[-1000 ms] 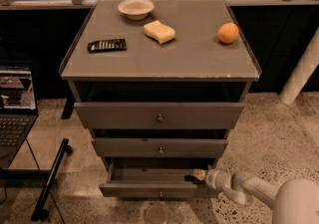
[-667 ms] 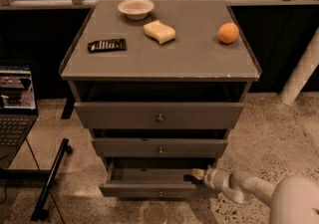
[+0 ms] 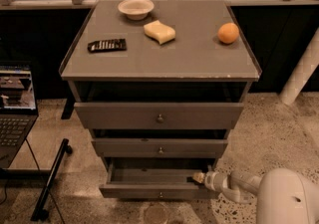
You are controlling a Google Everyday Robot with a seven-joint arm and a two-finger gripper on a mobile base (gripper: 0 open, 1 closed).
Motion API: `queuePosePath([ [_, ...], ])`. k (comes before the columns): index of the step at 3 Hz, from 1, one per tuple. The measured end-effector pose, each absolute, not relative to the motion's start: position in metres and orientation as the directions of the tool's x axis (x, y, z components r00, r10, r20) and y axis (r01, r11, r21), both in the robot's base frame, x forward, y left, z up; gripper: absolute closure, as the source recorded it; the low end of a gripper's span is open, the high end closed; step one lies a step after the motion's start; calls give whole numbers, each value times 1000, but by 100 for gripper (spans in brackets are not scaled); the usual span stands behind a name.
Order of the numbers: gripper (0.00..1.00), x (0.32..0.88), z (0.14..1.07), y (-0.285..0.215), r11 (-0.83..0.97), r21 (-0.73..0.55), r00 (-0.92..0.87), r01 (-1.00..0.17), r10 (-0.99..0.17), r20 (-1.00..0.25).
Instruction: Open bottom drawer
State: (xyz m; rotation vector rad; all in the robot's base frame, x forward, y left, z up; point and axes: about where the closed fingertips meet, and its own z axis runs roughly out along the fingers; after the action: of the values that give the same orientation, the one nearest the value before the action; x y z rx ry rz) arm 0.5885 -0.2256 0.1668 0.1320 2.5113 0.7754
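Gripper [image 3: 196, 178] located low in the camera view, at the right end of the bottom drawer [image 3: 149, 191], just behind the drawer's front panel and over its open interior. It is closed, but whether it is gripping the panel cannot be told. Its white arm [image 3: 244, 185] enters from the lower right corner.

Items noted from left to right:

Laptop [image 3: 15, 103] at the left edge, screen lit, lid raised. Black bar [image 3: 51, 178] lying on the speckled floor [image 3: 279, 133] beside it.

Grey cabinet [image 3: 159, 63] at centre, three drawers. On its top: a black keypad device [image 3: 106, 45] at front left, a pale bowl [image 3: 135, 7] at the rear, a yellow sponge [image 3: 159, 32] near the middle, an orange [image 3: 228, 33] at the right. All four stand apart from one another.

Top drawer [image 3: 119, 115] and middle drawer [image 3: 124, 148] each pulled out slightly. Bottom drawer pulled out furthest, its inside visible, with a small knob at the centre of its front.

White post [image 3: 301, 68] leaning at the far right.
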Motion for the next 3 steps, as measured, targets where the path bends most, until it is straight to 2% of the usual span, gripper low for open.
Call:
queuePosePath([
  [3,100,557,168,-236,823,568,-888,-15,250,-385],
])
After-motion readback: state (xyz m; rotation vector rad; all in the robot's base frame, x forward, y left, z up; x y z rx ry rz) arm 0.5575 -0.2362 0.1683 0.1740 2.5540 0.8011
